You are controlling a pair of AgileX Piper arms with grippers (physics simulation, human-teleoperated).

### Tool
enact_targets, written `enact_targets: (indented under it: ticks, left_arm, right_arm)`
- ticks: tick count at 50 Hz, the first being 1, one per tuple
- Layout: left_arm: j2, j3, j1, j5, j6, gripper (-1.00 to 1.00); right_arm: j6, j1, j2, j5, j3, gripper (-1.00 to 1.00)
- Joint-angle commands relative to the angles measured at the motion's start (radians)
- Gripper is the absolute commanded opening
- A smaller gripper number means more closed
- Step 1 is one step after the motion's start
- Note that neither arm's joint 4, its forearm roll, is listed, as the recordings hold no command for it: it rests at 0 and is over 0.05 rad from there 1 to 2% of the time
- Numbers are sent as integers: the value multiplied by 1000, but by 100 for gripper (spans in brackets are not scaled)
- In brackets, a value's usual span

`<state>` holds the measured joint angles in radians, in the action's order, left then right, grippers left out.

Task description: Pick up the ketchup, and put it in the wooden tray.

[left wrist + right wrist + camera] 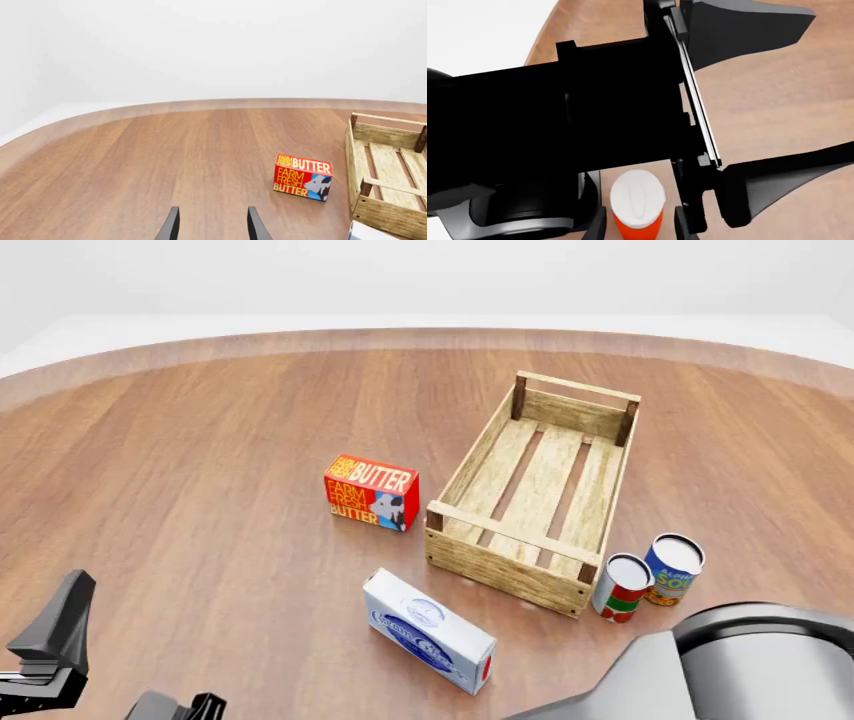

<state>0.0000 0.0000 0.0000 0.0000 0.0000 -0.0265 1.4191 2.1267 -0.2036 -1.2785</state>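
Observation:
The ketchup (pixel 637 202), a red-orange bottle with a white cap, shows only in the right wrist view, seen from above. It stands between the two fingers of my right gripper (pixel 639 227), with a small gap on each side, so the gripper is open around it. In the front view the right arm (pixel 727 665) hides the ketchup. The wooden tray (pixel 461 472) lies mid-table with nothing in it, and also shows in the left wrist view (pixel 383 212). My left gripper (pixel 213 227) is open and empty, low over bare table at the near left.
A red butter box (pixel 371 492) stands left of the tray. A white and blue box (pixel 427 630) lies in front of it. Two cans (pixel 623 588) (pixel 673 568) stand at its near right corner. The right gripper's black body (pixel 594 110) fills the right wrist view.

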Motion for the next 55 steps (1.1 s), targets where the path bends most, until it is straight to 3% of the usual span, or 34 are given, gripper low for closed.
enact_targets:
  ticks: [1,25,42,52,55]
  left_arm:
    - [0,0,0,0,0,100]
    - [0,0,0,0,0,100]
    - [0,0,0,0,0,100]
    - [0,0,0,0,0,100]
    - [0,0,0,0,0,100]
  right_arm:
    - [-5,2,33,8,-26,-100]
    - [-7,-21,-63,-45,111,-100]
    - [12,-94,-130,-112,245,-100]
    - [18,-138,-221,-69,278,-100]
    - [-4,-163,-246,-30,267,-100]
